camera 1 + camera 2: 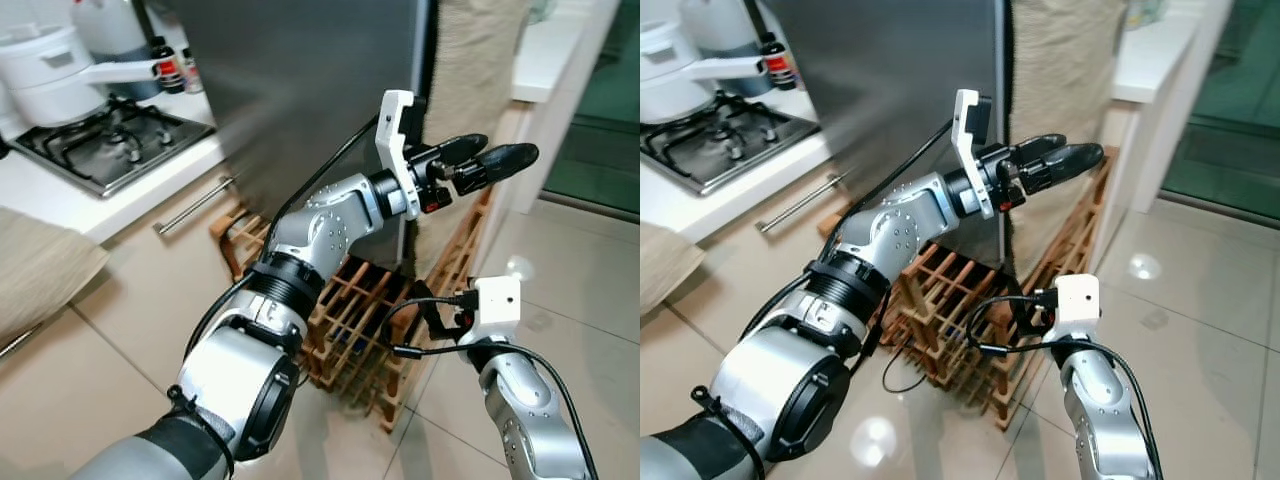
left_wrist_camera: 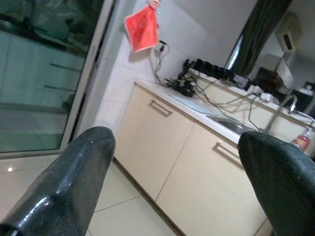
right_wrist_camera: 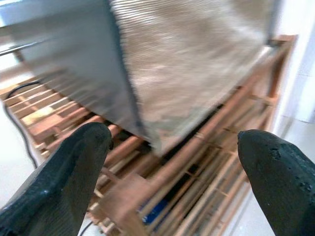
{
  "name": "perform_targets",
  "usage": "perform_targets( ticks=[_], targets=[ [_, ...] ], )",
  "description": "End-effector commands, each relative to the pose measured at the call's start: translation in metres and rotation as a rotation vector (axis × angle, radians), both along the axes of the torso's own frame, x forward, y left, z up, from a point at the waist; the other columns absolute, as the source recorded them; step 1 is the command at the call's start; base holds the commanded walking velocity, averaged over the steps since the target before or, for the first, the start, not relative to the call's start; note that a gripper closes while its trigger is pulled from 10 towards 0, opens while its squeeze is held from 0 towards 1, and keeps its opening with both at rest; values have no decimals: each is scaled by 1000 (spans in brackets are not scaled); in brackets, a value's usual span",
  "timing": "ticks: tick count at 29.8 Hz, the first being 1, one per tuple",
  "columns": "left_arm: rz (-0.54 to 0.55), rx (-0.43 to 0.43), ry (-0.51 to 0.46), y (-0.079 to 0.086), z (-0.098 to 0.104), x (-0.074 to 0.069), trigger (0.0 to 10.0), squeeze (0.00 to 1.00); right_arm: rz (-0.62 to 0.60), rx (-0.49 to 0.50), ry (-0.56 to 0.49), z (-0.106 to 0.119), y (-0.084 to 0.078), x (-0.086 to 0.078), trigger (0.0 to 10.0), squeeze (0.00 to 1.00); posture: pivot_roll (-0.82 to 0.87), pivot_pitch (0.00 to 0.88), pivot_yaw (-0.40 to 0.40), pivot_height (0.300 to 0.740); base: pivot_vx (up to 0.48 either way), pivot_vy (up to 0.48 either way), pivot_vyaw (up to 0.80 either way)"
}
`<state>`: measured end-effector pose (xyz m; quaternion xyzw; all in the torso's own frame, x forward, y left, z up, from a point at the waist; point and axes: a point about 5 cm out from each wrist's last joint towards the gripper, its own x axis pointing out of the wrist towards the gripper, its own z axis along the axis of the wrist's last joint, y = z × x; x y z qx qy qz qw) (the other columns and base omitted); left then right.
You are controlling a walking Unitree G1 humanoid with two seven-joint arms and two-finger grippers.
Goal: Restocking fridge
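Observation:
The grey steel fridge door (image 1: 300, 90) stands shut ahead, with a beige woven panel (image 1: 470, 60) along its right side. My left gripper (image 1: 495, 155) is raised at the door's right edge and reaches just past it. It is open, and in the left wrist view nothing lies between its fingers (image 2: 74, 172). My right gripper (image 3: 174, 137) hangs low, open and empty, pointing at the fridge's bottom corner and the wooden rack (image 1: 360, 310) beneath. From the head, its white wrist camera block (image 1: 497, 300) covers most of the fingers.
At left, a counter holds a gas hob (image 1: 100, 140), a white pot (image 1: 45, 70) and dark bottles (image 1: 165, 65). A drawer handle (image 1: 195, 205) sits below. Loose cables (image 1: 900, 380) trail by the rack. Glossy floor tiles (image 1: 590, 300) and a glass door (image 1: 600, 120) lie right.

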<state>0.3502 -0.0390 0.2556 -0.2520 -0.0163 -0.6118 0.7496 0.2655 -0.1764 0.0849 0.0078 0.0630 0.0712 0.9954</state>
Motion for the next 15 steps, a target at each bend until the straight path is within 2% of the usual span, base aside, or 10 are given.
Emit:
perform_targets(
  ticks=[1,3,4,6,8,10,12,13,14,15],
  targets=[
    [-333,-137,46,-118,20,-90,10000,0,11,10,-20,5,4,1,10000,43,-375,0,173,740,0,0,0],
    [-224,-91,17,-103,10,-72,10000,0,9,10,-27,6,5,3,10000,47,-362,0,170,740,0,0,0],
    [-73,-31,-41,-79,-1,-53,10000,0,-12,5,-37,7,4,6,10000,43,-356,0,167,740,0,0,0],
    [-73,-31,-41,-79,-1,-53,10000,0,-12,5,-37,7,4,6,10000,43,-356,0,167,740,0,0,0],
    [86,26,-96,-43,-12,-33,10000,0,-54,6,-61,12,1,9,10000,39,-325,0,155,740,0,0,0],
    [241,37,-133,-2,-14,-18,10000,0,-104,10,-89,19,-4,14,10000,31,-307,0,148,740,0,0,0],
    [375,35,-164,34,-12,-10,10000,0,-126,-7,-117,25,-6,17,10000,27,-291,0,143,740,0,0,0],
    [491,45,-175,61,-14,-5,10000,0,-130,-26,-139,30,-6,18,10000,27,-269,0,137,740,0,0,0],
    [491,45,-175,61,-14,-5,10000,0,-130,-26,-139,30,-6,18,10000,27,-269,0,137,740,0,0,0],
    [567,53,-181,78,-15,-3,10000,0,-133,-38,-154,33,-6,19,10000,27,-264,0,136,740,0,0,0]
  ],
)
